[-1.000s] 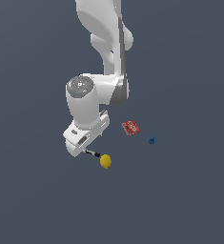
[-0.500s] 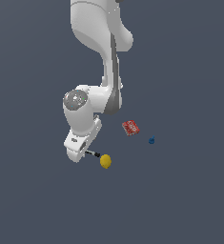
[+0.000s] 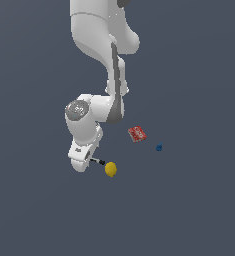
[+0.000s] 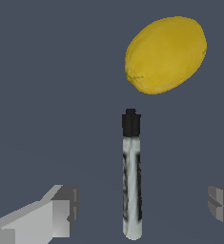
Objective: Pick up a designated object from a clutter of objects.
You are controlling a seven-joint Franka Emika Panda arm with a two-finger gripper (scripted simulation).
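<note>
Silver-shafted rod (image 4: 131, 181) sits between your gripper (image 4: 139, 214) fingers, jaws apart, nothing clamped; its black end is just short of the lemon (image 4: 165, 55).

The rod (image 4: 131, 176) lies flat between the gripper's (image 4: 142, 214) spread fingers (image 4: 56, 212), its capped end just short of the ball (image 4: 165, 55). In the exterior view, the packet (image 3: 137, 133) lies to the ball's upper right, and the small piece (image 3: 159, 147) lies right of the packet.

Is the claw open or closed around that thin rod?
Open. In the wrist view the claw has its two fingers spread wide, the rod lying untouched between them.
</note>
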